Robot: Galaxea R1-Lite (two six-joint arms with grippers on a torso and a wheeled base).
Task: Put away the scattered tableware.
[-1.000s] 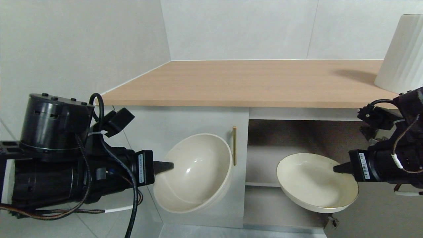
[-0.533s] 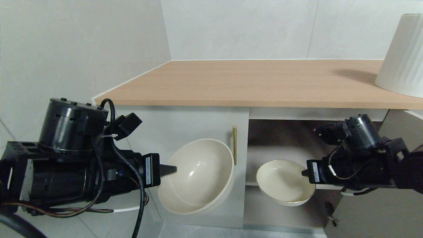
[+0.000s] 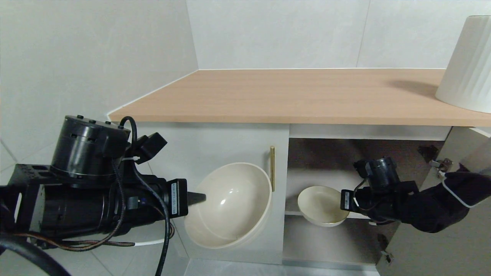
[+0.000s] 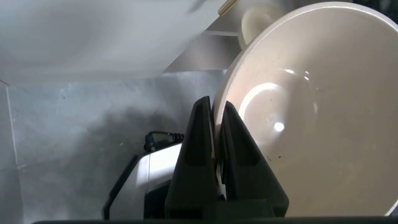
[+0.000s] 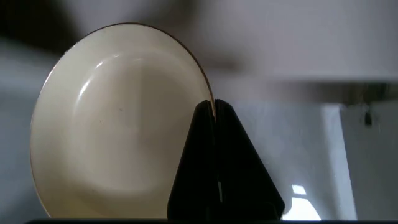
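The robot's right hand (image 3: 342,201), pinched shut on the edge of a gold-rimmed plate (image 3: 320,205), reaches into the open right half of the cabinet (image 3: 326,153) under the wooden counter (image 3: 287,96). It holds the plate at the level of the inner shelf (image 3: 291,213). Whether the plate already rests on that shelf cannot be told.

To the left and nearer, the left hand (image 3: 199,198) is clamped on the rim of a cream bowl (image 3: 230,207). The bowl hangs tilted, its hollow turned towards the viewer, in front of the closed left door (image 3: 215,142) and just beside its brass handle (image 3: 272,168). The right door (image 3: 441,253) stands swung open at the right edge. A white ribbed vessel (image 3: 466,65) sits on the counter at far right.

The step in hand looks to be stowing the plate. The next move probably calls for the right hand to settle it flat on the shelf, well back from the front edge, then let go and draw out without catching the rim. The bowl would then have to go right, past the handle, to the same opening, and be levelled before it is set down.
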